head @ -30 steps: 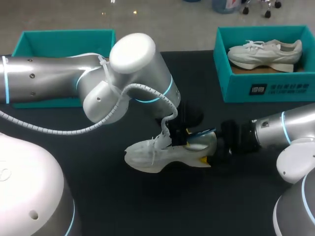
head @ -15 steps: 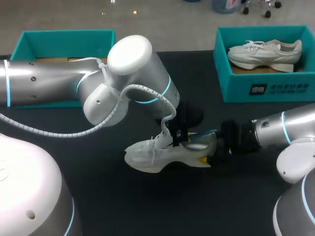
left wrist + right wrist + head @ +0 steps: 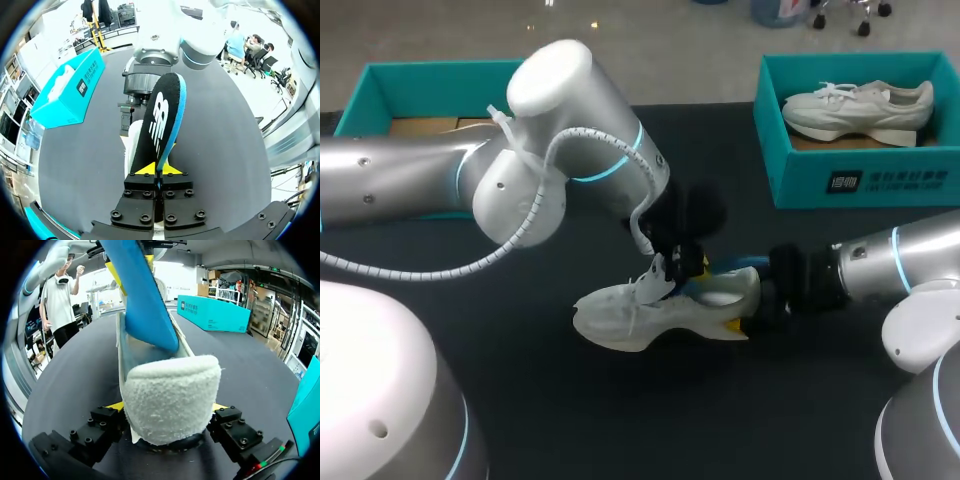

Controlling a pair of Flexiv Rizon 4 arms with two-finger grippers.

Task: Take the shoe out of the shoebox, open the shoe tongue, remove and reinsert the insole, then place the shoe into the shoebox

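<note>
Shoe (image 3: 650, 310) stands on its sole on the dark surface (image 3: 520, 400). It is white. The right gripper (image 3: 745, 302) is at the back of the shoe. Its two fingers press the fluffy heel from both sides, so it is closed on the shoe. The toe of the shoe points away from this gripper.

The left gripper (image 3: 685, 268) is just above the open top of the shoe. Its two yellow tips are pinched tight on the insole (image 3: 162, 115), partway along it. The insole is black on one side and blue on the other. It slants up out of the shoe. Its low end is inside the shoe, just ahead of the right gripper and close to the heel. Its high end sticks out free past the left gripper's tips.

A teal shoebox (image 3: 860, 180) sits well behind the right gripper, at the back edge of the surface. Another white shoe (image 3: 860, 105) lies in it. A second teal shoebox (image 3: 450, 75) sits far off behind the left arm.
</note>
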